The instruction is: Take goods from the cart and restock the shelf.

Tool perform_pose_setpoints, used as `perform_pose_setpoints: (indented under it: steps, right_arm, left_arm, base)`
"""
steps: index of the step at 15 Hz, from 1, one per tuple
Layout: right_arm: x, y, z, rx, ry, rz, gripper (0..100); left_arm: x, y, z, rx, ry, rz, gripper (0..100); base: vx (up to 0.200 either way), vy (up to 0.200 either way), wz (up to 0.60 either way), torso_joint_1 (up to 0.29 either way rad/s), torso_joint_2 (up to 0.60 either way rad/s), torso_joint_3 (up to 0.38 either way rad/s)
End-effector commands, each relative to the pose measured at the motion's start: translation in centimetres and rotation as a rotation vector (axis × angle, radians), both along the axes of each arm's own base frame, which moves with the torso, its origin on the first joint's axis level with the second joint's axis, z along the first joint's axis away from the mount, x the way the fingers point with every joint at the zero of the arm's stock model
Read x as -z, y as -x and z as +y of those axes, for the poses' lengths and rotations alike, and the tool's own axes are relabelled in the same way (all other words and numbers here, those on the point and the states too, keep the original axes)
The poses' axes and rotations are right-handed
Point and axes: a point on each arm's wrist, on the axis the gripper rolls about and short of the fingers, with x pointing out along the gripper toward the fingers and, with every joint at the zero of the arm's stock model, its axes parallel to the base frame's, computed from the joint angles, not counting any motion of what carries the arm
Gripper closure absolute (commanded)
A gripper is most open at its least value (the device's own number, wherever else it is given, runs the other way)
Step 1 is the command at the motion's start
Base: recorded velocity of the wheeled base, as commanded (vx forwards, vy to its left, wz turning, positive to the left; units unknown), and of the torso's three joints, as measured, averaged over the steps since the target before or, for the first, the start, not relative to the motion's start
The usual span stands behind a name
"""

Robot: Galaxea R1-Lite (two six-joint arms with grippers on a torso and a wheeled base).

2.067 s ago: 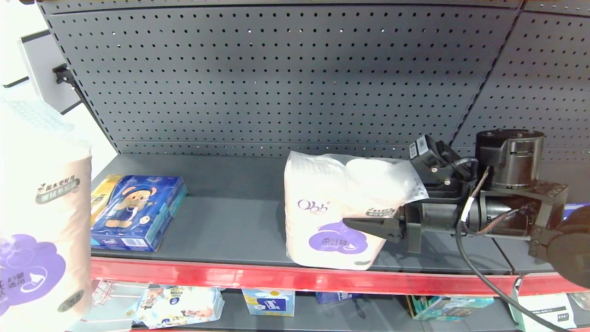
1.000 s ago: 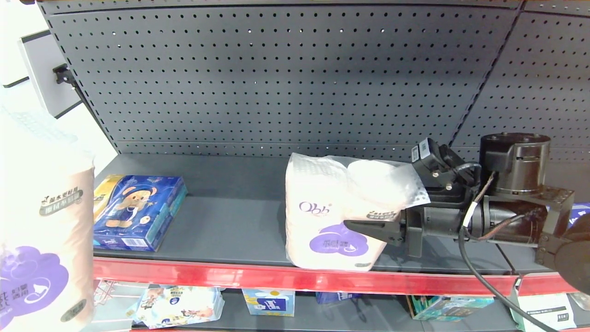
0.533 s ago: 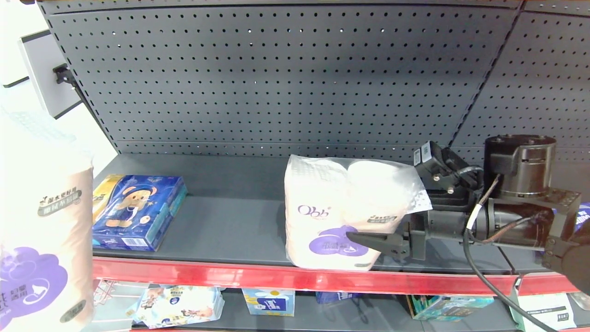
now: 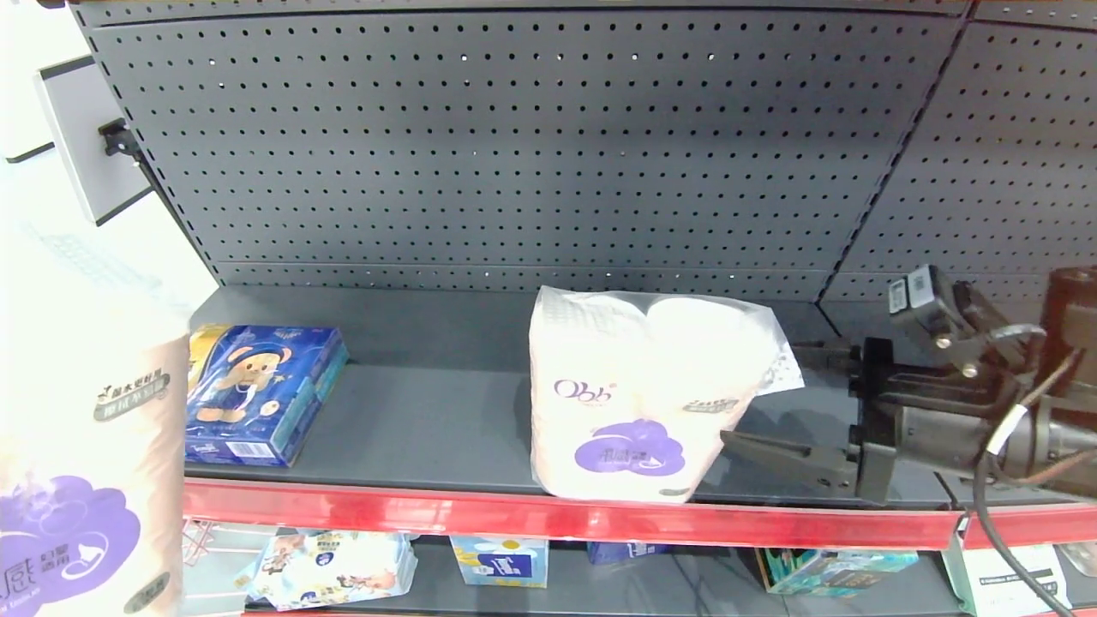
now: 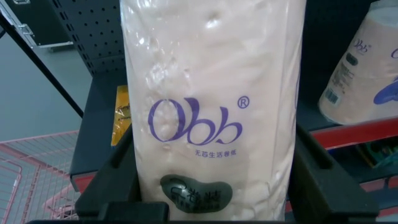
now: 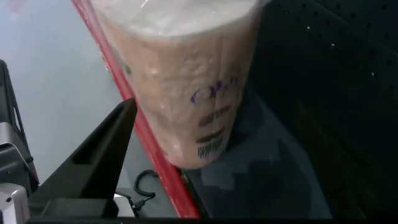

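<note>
Already on the grey shelf point(image 4: 428, 411), upright near its red front lip: white tissue pack point(image 4: 634, 403), purple print facing out, loose flap of wrap poking toward the robot's right. Just beside that end, right gripper point(image 4: 763, 396), fingers spread wide and clamping nothing. Lower fingertip near the pack's bottom corner, upper finger behind the flap. Contact with the wrap: cannot tell. From the right wrist, same pack point(image 6: 186, 81) just ahead of one dark finger point(image 6: 93, 155), standing on the deck right by the red lip.

Right arm level with the deck, stretched in from the robot's right, fingers pointing leftward at the pack, small camera block on top of the wrist.

Over at the robot's left, second tissue pack point(image 4: 86, 446), upright, off the shelf and in front of its left end. Clasped by the left gripper point(image 5: 211, 186), one dark finger point(image 5: 115, 174) against each side of the wrap.

Elsewhere on the deck: blue box point(image 4: 257, 394) with a bear picture, lying flat toward the left end, well apart from the shelved pack. Behind, grey pegboard point(image 4: 514, 154). Below, lower shelf point(image 4: 600, 591) carrying small packets point(image 4: 330, 566) and boxes. Beyond the held pack, from the left wrist, pink wire cart point(image 5: 25, 180) on a grey floor.
</note>
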Motion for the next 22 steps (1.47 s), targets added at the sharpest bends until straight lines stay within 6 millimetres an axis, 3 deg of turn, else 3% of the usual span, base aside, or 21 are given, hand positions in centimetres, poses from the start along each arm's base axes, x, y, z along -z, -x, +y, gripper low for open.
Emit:
perform_pose_setpoints:
  steps: [1, 8, 12, 15, 17, 21, 22]
  right_arm:
    - [-0.6, 2.9, -1.9, 0.046, -0.025, -0.042, 0]
    - [1.1, 7.6, -5.7, 0.225, -0.020, -0.071, 0]
    - [2.6, 10.9, -7.9, 0.567, 0.007, -0.116, 0]
    - [3.1, 13.8, -9.0, 0.842, -0.015, -0.209, 0]
    - [3.2, 14.9, -9.1, 0.884, -0.036, -0.251, 0]
    - [1.6, 15.3, -9.1, 0.907, -0.061, -0.332, 0]
    - [1.3, 15.2, -9.1, 0.904, -0.065, -0.341, 0]
  left_arm:
    - [0.3, -0.1, 0.0, -0.001, 0.000, 0.011, 100]
    - [0.5, -0.3, 0.0, -0.002, 0.015, 0.031, 100]
    - [0.3, -1.7, 0.0, 0.003, 0.015, 0.081, 100]
    - [-0.8, -4.3, -0.1, 0.027, 0.019, 0.138, 100]
    - [-2.0, -6.1, -0.3, 0.119, 0.026, 0.099, 100]
    - [-2.8, -14.7, -1.7, 0.358, 0.034, -0.016, 100]
    - [-2.7, -15.8, -1.9, 0.375, 0.040, -0.025, 100]
  base:
    - [0.000, 0.000, 0.00, 0.000, 0.00, 0.000]
    - [0.000, 0.000, 0.00, 0.000, 0.00, 0.000]
    - [0.000, 0.000, 0.00, 0.000, 0.00, 0.000]
    - [0.000, 0.000, 0.00, 0.000, 0.00, 0.000]
    - [0.000, 0.000, 0.00, 0.000, 0.00, 0.000]
    - [0.000, 0.000, 0.00, 0.000, 0.00, 0.000]
    - [0.000, 0.000, 0.00, 0.000, 0.00, 0.000]
